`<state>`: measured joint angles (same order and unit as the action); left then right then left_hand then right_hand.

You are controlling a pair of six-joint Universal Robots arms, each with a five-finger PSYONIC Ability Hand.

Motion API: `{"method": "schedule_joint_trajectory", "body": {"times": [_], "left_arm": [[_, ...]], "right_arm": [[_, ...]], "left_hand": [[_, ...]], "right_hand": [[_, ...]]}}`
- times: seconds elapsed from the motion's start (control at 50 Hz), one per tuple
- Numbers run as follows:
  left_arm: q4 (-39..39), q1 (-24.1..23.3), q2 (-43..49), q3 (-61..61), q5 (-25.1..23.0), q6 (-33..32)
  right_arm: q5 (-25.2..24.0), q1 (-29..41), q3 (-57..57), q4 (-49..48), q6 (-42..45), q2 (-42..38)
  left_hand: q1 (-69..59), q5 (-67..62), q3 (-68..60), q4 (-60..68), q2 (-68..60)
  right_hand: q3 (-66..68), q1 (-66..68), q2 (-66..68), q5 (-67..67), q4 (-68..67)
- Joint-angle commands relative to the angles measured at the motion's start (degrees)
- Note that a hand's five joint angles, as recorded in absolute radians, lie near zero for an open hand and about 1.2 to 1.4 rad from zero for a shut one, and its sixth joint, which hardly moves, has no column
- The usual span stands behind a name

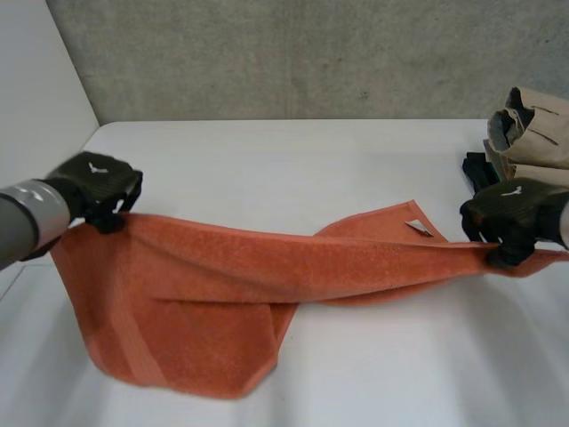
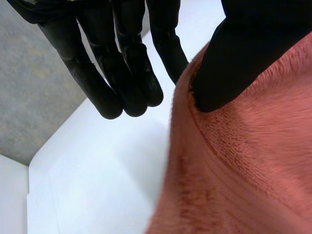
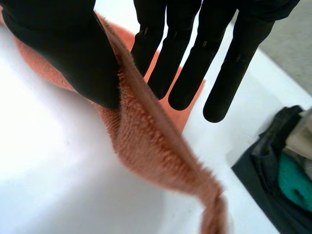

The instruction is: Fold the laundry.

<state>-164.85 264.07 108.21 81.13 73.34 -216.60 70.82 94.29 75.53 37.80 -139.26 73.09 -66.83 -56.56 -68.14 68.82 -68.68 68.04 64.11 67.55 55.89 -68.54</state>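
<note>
An orange towel (image 1: pixel 231 294) is stretched between my two hands, its lower part sagging onto the white table (image 1: pixel 267 169). My left hand (image 1: pixel 93 189) holds the towel's left top corner. In the left wrist view the thumb (image 2: pixel 243 53) pinches the towel's edge (image 2: pixel 234 165) against a finger while the other fingers (image 2: pixel 126 78) stay straight. My right hand (image 1: pixel 511 218) holds the right end. There the thumb (image 3: pixel 68 53) presses the hem (image 3: pixel 146 136) against the straight fingers (image 3: pixel 190 68). A small white label (image 1: pixel 418 228) shows near the right end.
A pile of other laundry (image 1: pixel 529 133), beige and dark pieces, lies at the table's back right, just behind my right hand. It also appears beside that hand in the right wrist view as dark and teal cloth (image 3: pixel 278 175). A grey wall (image 1: pixel 311 53) runs behind the table.
</note>
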Motion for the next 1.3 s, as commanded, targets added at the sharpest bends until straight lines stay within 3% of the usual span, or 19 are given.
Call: {"method": "schedule_joint_trajectory", "body": {"times": [0.02, 0.08, 0.18, 0.26, 0.3, 0.56, 0.72, 0.88, 1.06, 1.14, 1.2, 1.3], "left_arm": [[-4.84, -1.01, 13.41, -17.71, 3.03, -3.31], [-9.15, -1.54, 14.84, -25.56, 3.82, -1.9], [-22.4, -2.68, 12.57, -38.74, 7.33, 8.0], [-31.28, -3.38, 8.88, -40.35, 9.53, 15.92], [-33.94, -3.65, 7.9, -40.09, 9.98, 17.95], [-30.53, -1.1, 5.44, -25.42, 11.3, 17.0], [-35.35, 0.39, 8.07, -9.78, 4.71, 13.4], [-38.79, 3.03, 14.3, 1.21, -0.3, 0.68], [-32.99, 5.49, 18.88, 2.81, -1.1, -13.84], [-31.93, 5.84, 20.02, 1.49, -2.24, -15.43], [-31.67, 6.02, 20.99, 0.7, -2.76, -15.17], [-30.71, 6.02, 23.1, -1.32, -1.45, -15.87]], "right_arm": [[5.89, 5.99, -15.37, -6.65, 0.93, -11.46], [8.45, 7.14, -22.16, -15.18, -2.41, -13.58], [12.67, 7.93, -29.91, -43.69, -15.39, -13.51], [14.52, 8.11, -30.01, -61.56, -23.14, -11.92], [14.79, 8.19, -30.35, -63.9, -23.51, -11.83], [11.71, 7.93, -30.54, -53.71, -23.43, -15.26], [8.81, 7.23, -18.16, -46.07, -22.99, -15.08], [6.79, 7.14, 1.78, -43.51, -16.94, -15.78], [7.23, 6.17, 11.56, -43.16, -9.28, -15.88], [7.14, 6.26, 12.97, -43.42, -9.8, -14.47], [7.23, 6.17, 12.98, -43.42, -10.85, -13.86], [7.32, 5.65, 12.62, -43.08, -12.0, -13.85]], "left_hand": [[-13.17, -13.44, -11.86, 11.18, -11.32], [-13.17, -13.44, -11.86, 11.18, -11.32], [-13.17, -13.44, -11.86, 11.18, -11.32], [-13.17, -13.44, -11.86, 11.18, -11.32], [-13.17, -13.44, -11.86, 11.18, -11.32], [-13.17, -13.44, -11.86, 11.18, -11.32], [-13.17, -13.44, -11.86, 11.18, -11.32], [-13.17, -13.44, -11.86, 11.18, -11.32], [-13.17, -13.44, -11.86, 11.18, -11.32], [-10.86, -11.12, -9.55, 8.87, -9.01], [9.15, 8.88, 10.45, -11.13, 10.99], [9.68, 9.42, 10.99, -11.67, 11.53]], "right_hand": [[11.96, 15.89, 12.45, 14.11, -11.46], [11.96, 15.89, 12.45, 14.11, -11.46], [11.96, 15.89, 12.45, 14.11, -11.46], [11.96, 15.89, 12.45, 14.11, -11.46], [11.96, 15.89, 12.45, 14.11, -11.46], [11.96, 15.89, 12.45, 14.11, -11.46], [11.96, 15.89, 12.45, 14.11, -11.46], [11.96, 15.89, 12.45, 14.11, -11.46], [11.96, 15.89, 12.45, 14.11, -11.46], [11.96, 15.89, 12.45, 14.11, -11.46], [11.96, 15.89, 12.45, 14.11, -11.46], [11.96, 15.89, 12.45, 14.11, -11.46]]}}
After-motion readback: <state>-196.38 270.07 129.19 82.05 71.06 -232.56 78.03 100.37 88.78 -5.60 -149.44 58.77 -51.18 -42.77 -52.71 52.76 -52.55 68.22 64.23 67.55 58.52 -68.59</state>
